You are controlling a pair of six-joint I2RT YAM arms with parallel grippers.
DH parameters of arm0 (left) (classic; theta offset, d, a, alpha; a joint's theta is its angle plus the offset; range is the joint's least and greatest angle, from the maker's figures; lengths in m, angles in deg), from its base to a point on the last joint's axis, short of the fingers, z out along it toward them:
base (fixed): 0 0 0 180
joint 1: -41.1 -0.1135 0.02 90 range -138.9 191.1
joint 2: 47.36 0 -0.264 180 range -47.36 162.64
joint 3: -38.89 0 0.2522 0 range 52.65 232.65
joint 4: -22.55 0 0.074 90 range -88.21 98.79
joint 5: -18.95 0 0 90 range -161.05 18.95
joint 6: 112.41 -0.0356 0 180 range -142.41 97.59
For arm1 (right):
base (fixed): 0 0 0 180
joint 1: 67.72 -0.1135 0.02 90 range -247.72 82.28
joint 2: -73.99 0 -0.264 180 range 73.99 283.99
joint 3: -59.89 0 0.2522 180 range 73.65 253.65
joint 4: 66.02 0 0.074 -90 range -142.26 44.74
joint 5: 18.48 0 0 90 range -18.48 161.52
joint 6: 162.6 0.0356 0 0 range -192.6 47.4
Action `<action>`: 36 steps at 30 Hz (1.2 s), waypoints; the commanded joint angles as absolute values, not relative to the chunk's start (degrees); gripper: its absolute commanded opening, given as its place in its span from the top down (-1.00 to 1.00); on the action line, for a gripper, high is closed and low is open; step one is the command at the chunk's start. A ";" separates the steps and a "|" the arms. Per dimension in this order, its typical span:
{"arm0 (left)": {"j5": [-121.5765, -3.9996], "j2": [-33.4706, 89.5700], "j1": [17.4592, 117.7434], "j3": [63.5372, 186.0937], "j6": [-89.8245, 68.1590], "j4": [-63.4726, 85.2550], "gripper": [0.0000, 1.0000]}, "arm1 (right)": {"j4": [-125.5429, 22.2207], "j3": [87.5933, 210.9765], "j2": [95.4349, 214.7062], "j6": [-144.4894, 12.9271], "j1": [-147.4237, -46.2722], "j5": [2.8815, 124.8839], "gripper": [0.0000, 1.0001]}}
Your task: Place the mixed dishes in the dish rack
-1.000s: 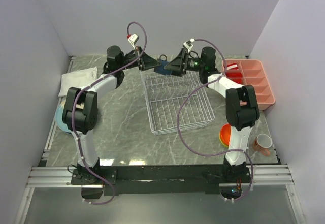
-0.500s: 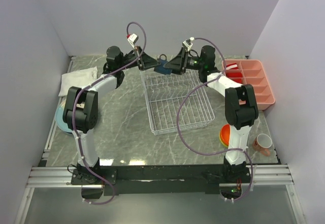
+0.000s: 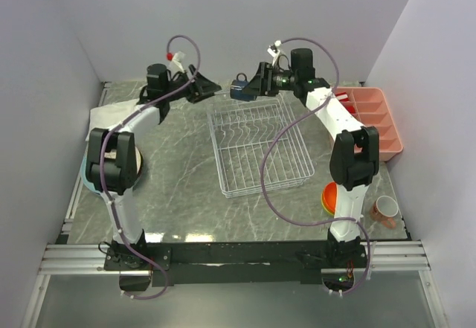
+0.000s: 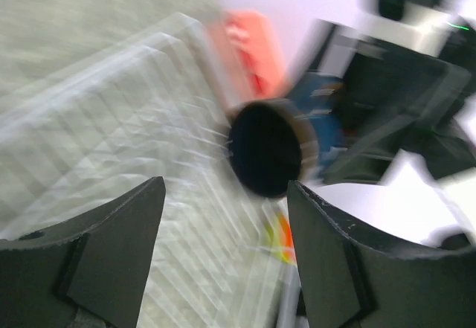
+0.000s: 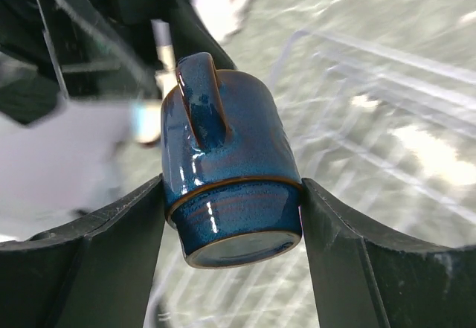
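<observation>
– Top view?
– The right gripper point(image 3: 243, 90) holds the small dark blue glazed mug point(image 3: 239, 88) up at the far edge of the square white wire dish rack point(image 3: 260, 149). The left gripper point(image 3: 213, 88) is just left of it.
– Left wrist?
– Jaws wide, empty.
– Right wrist?
– Fingers point(image 5: 111, 246) pinch the mug's sides

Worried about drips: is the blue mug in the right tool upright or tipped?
Tipped: the blue mug lies sideways in the right tool, its base toward that wrist camera.

We find the glossy dark blue mug point(image 5: 227, 164) held sideways, handle up, in the right gripper point(image 5: 232, 194), by the far edge of the white wire dish rack point(image 3: 260, 146). The orange bowl point(image 3: 329, 194) sits right of the rack.
</observation>
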State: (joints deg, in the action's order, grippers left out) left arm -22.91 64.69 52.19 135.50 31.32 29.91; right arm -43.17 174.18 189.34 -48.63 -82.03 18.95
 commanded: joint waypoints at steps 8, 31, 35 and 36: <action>-47.90 53.19 54.10 138.79 -3.59 -1.12 -0.47 | -10.79 198.25 194.74 -89.98 -85.03 46.97 0.24; -66.84 54.08 64.04 134.91 1.85 -10.37 -0.03 | -4.62 205.75 200.82 -105.73 -86.71 60.53 0.29; -68.05 51.88 64.04 135.00 0.53 -11.77 -0.11 | -5.06 206.44 202.04 -105.82 -86.79 62.64 0.29; -68.50 51.52 64.04 134.91 0.35 -12.21 -0.13 | -4.62 207.15 203.09 -105.47 -86.71 63.52 0.29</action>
